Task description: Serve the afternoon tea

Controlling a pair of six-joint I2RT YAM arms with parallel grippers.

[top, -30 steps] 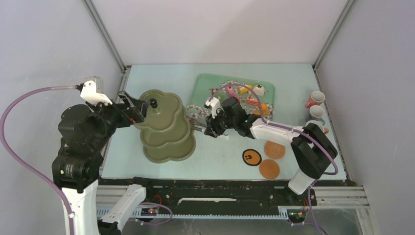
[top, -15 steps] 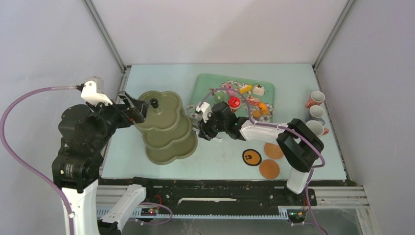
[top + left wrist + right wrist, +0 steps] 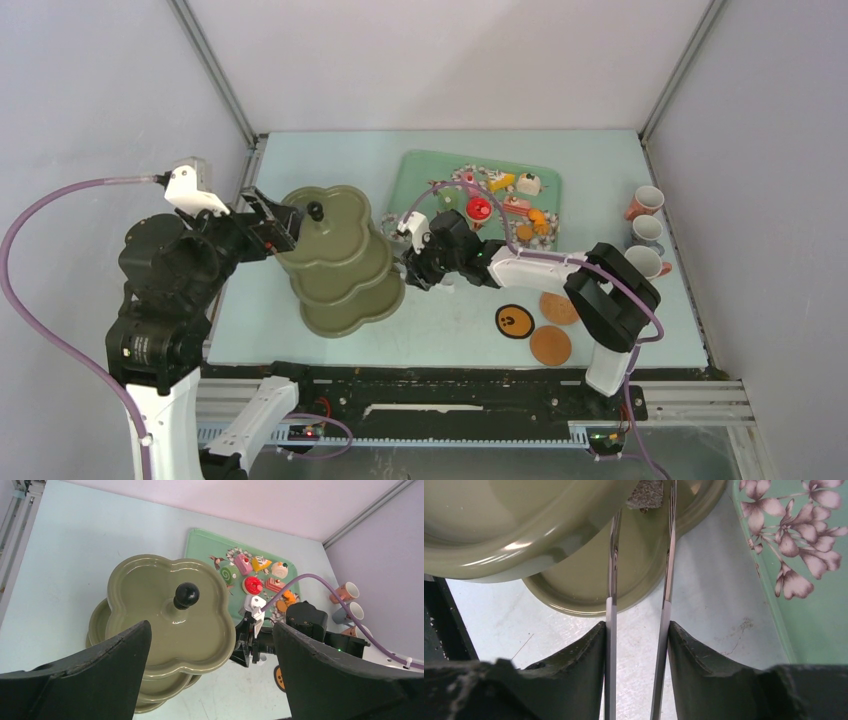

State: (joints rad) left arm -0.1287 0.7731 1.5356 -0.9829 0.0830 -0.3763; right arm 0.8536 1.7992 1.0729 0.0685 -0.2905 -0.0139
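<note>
Nearest the arm bases, 3 round coasters (image 3: 550, 345) lie on the pale table (image 3: 300, 160), right of centre. 2 are brown, and just left of them is a black one (image 3: 514, 320) with an orange mark. The farther brown coaster is partly hidden under the right arm's elbow.

Beyond them the right gripper (image 3: 414, 264) points left toward the olive-green stand (image 3: 340, 262). Its wrist view shows the fingers (image 3: 574, 670) pressed against the outsides of the 2 arms of the metal tongs (image 3: 612, 580). The pincer is partly closed and has hold of the tongs. The tongs' tips run under the rim of an upper tier and over a lower tier. Between them is a small grey-brown speckled piece (image 3: 644, 495); what it is I cannot tell.

The stand has 3 scalloped tiers and a black knob (image 3: 186, 594) on top, and it stands left of centre on the table. The left gripper (image 3: 268, 222) hangs at the left edge of the top tier. Its wrist view shows its 2 fingers spread wide, gripping nothing.

Farther back, just right of the stand, the mint-green floral tray (image 3: 420, 172) carries the toy pastries (image 3: 479, 208). They are red, pink, yellow, cream, orange and a green swirl, gathered toward the tray's right half. At the table's right edge 3 cups (image 3: 647, 230) sit in a row running near to far, apart from the tray and the coasters.
</note>
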